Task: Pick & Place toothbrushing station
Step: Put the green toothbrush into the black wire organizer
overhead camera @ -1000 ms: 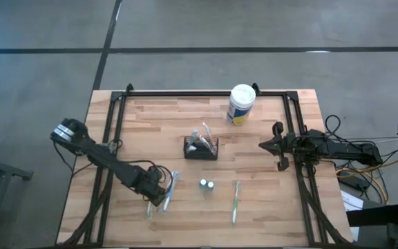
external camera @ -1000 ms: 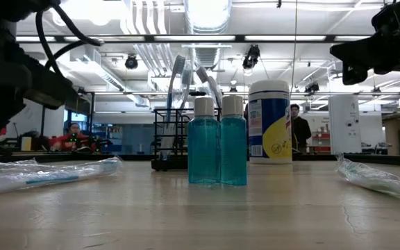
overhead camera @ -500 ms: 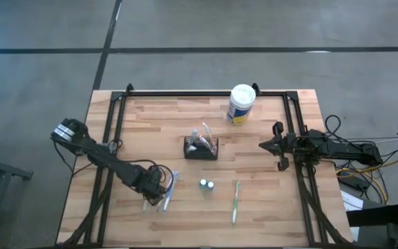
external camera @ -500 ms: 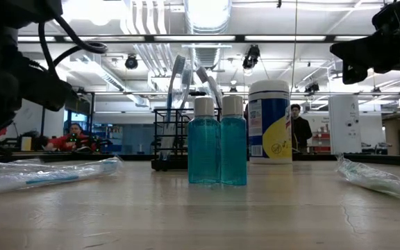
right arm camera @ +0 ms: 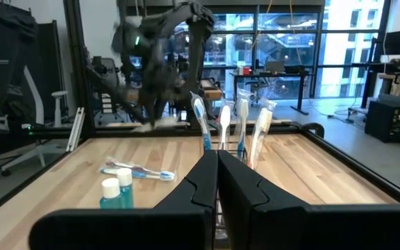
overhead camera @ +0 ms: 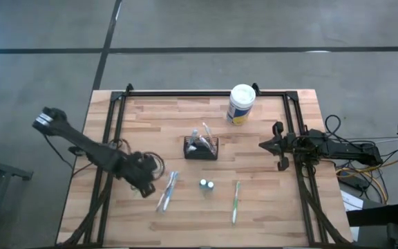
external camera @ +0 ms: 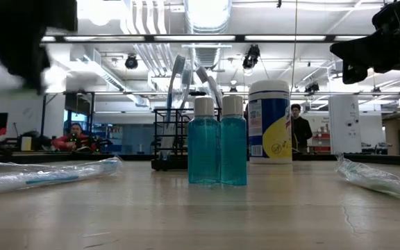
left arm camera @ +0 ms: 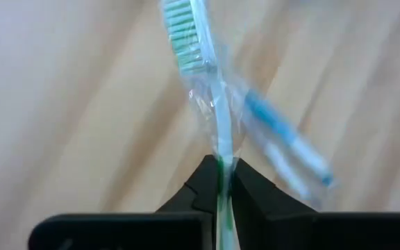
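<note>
Left gripper (left arm camera: 221, 182) clamped on a wrapped toothbrush (left arm camera: 212, 104), lifted off the table. Ahead to its right: two more wrapped brushes (overhead camera: 166, 191), two blue bottles (overhead camera: 206, 185), then the toothbrushing station (overhead camera: 200, 147) mid-table. Best carried high, tipped upright, lowered among the standing brushes. Right gripper (right arm camera: 218, 182) pressed together, idle, facing the station.

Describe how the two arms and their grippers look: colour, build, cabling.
Both arms are dark, slender, jointed links. The left arm has a pale, striped-looking end block and looped black cable near its gripper. The right arm trails black cables; its gripper has two angular black fingers.
</note>
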Robot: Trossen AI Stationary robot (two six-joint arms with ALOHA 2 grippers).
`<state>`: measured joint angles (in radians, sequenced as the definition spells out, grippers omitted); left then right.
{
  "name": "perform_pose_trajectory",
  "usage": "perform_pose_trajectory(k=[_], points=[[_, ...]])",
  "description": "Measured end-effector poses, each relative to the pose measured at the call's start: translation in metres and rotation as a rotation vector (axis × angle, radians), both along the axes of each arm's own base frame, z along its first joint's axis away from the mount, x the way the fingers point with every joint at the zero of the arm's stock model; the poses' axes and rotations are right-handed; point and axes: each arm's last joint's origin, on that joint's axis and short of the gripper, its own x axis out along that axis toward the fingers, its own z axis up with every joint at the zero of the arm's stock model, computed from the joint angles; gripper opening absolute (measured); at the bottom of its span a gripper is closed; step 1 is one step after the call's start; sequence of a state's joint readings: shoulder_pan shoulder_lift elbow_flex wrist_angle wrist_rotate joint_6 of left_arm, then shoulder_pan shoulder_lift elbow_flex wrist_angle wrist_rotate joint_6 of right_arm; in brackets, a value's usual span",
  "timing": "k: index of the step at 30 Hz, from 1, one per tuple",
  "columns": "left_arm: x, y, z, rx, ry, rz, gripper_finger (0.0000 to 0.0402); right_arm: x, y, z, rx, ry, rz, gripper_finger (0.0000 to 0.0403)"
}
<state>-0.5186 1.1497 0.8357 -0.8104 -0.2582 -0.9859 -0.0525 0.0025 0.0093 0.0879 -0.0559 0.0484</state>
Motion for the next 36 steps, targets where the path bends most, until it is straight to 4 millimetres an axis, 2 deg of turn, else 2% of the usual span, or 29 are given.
perform_pose_trajectory(k=[4, 7, 9, 14, 19, 22, 27, 32, 36], points=[[-0.016, 0.012, 0.042, 0.152, -0.281, -0.195, 0.0022, 0.000, 0.000, 0.000, -0.001, 0.000, 0.000, 0.0008], [-0.023, 0.017, 0.065, 0.306, -0.477, -0.389, 0.0022, 0.000, 0.000, 0.000, -0.003, 0.000, 0.000, 0.0008], [-0.023, 0.022, 0.078, 0.432, -0.582, -0.443, 0.0022, 0.000, 0.000, 0.000, -0.003, 0.000, -0.001, 0.0008], [-0.027, 0.044, 0.098, 0.669, -0.695, -0.497, 0.0022, 0.000, 0.000, 0.000, 0.001, -0.001, 0.000, 0.0008], [-0.043, 0.068, 0.109, 0.709, -0.907, -0.583, 0.0022, 0.000, 0.000, 0.001, 0.001, -0.006, 0.000, 0.0008], [-0.052, 0.083, 0.101, 0.695, -1.026, -0.595, 0.0022, 0.000, 0.000, 0.001, -0.001, -0.007, -0.001, 0.0008], [-0.054, 0.102, 0.059, 0.631, -1.116, -0.475, 0.0022, 0.000, 0.000, 0.001, 0.001, -0.007, -0.001, 0.0008], [-0.059, 0.105, 0.017, 0.630, -1.187, -0.378, 0.0022, 0.000, 0.000, 0.001, 0.010, -0.006, 0.000, 0.0008], [-0.067, 0.107, -0.009, 0.611, -1.159, -0.249, 0.0022, 0.000, 0.000, 0.000, 0.024, -0.001, 0.001, 0.0008]])
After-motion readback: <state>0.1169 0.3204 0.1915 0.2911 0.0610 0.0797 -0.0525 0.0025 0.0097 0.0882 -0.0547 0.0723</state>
